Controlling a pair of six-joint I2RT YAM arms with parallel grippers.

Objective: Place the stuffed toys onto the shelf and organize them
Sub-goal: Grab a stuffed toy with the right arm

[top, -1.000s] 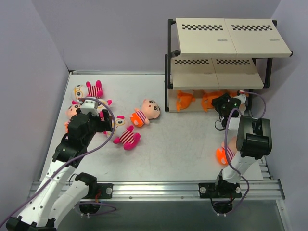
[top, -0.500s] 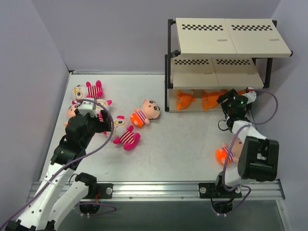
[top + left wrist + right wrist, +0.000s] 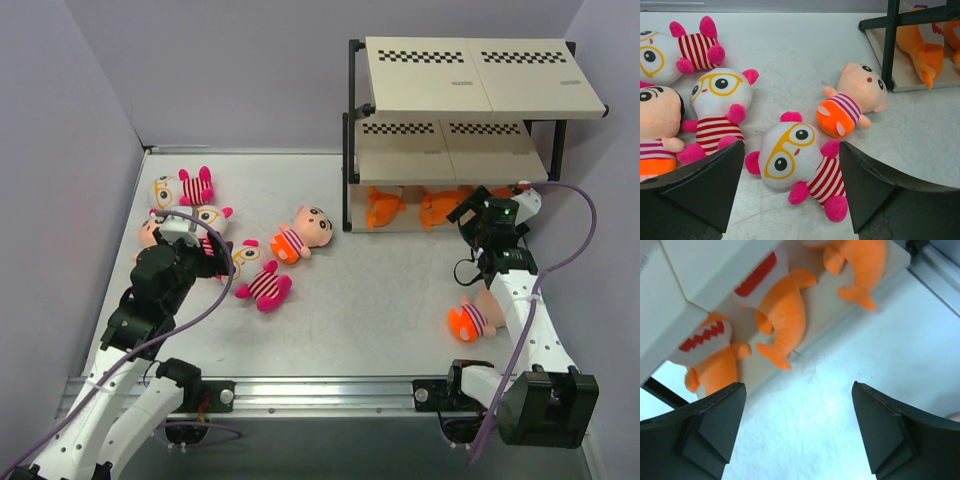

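Note:
The shelf stands at the back right. Three orange sharks lie side by side on its bottom board, two of them plain from above. My right gripper hangs open and empty just in front of that board, over bare table. My left gripper is open above a glasses toy lying face up, one finger on each side of it, not touching. A striped doll lies just beyond it. Two more glasses toys and a doll lie to the left.
Another striped doll lies on the table beside the right arm's lower link. The shelf's black post stands right of the toy cluster. Grey walls close in the left and back. A metal rail runs along the near edge.
My right gripper has opened wide and drawn back to the right from the bottom tier, leaving the sharks there; its arm swung outward. The left arm barely shifted.

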